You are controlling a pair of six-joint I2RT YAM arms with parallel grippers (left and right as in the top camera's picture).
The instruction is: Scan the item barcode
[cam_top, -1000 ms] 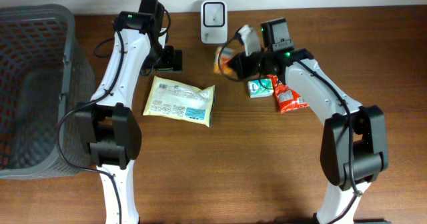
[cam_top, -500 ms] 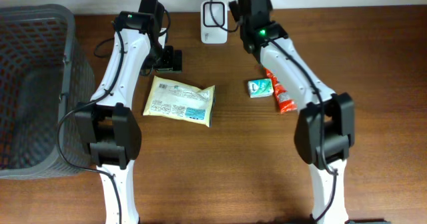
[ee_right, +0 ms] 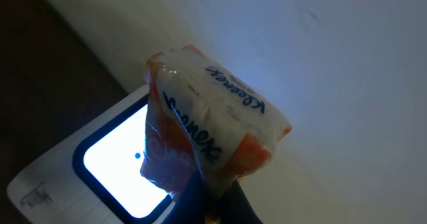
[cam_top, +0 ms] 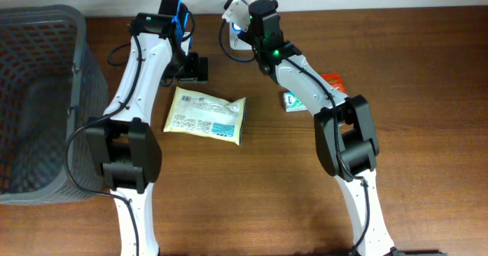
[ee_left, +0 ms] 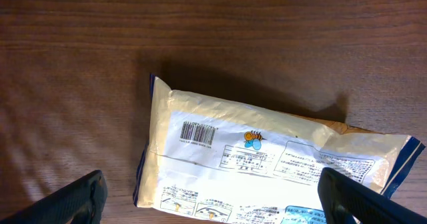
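Here, the right gripper [ee_right: 205, 196] enters at the bottom centre of the right wrist view, its two dark fingers pressed together on the lower end of the tissue pack [ee_right: 210, 134]; the pack is pinched, not cradled. The pack is white film with orange corners and blue lettering. It rises from the fingers across the middle of the frame, leaning toward the upper right, and is held in the air before the scanner [ee_right: 110, 164], whose window glows white-blue at lower left. Pack and window look near but apart. No barcode shows on the faces in view, so which face meets the window cannot be told. In the overhead view the pack sits at top centre, over the far edge of the table [cam_top: 305, 195].

Judged by its look, the pack is light, soft and compressible, with a slick wrapper. A pinch on one end is likely to let it sag or twist, and hard pressure would crumple the film over the code. A hold across the short sides, clear of the printed panel, seems safer.

The left gripper [cam_top: 192, 68], upper left of centre, hangs with jaws spread wide and empty, just beside a cream pouch [ee_left: 267, 151]. Further out lie a green packet [cam_top: 293, 100], a red packet [cam_top: 332, 79] and a grey basket [cam_top: 82, 73].
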